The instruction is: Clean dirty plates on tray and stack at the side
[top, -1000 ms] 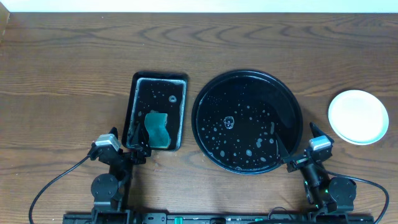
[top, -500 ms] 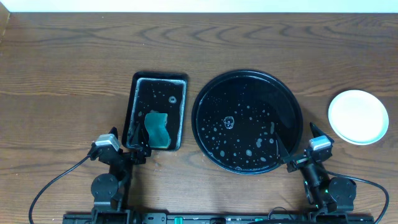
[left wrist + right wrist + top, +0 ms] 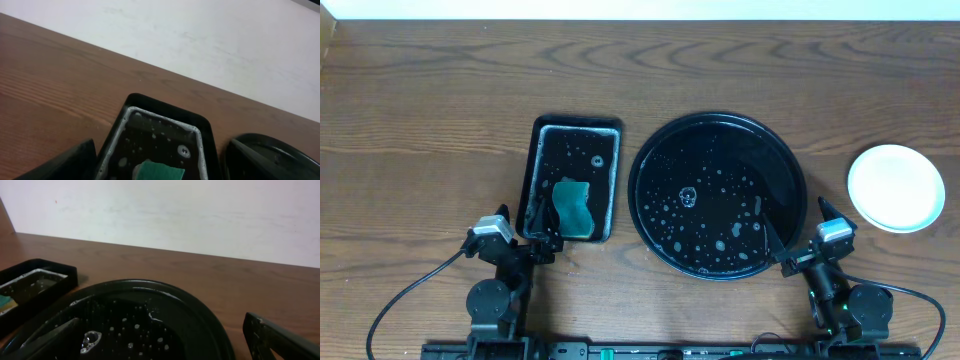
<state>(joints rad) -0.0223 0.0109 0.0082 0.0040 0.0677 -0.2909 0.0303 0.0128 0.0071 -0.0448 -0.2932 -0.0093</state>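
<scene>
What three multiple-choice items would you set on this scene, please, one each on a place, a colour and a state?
1. Where is the white plate relative to the round tray?
A. on it
B. on the table, to its right
C. under it

2. What colour is the sponge in the rectangular tray?
A. green
B. yellow
C. pink

3. How is the round tray?
A. dry
B. holding three plates
C. wet, with no plate on it

Answers: 1 B, it lies on bare wood beyond the tray's right rim; 2 A, the overhead view shows it green; 3 C, droplets cover the tray and nothing else lies there.
</scene>
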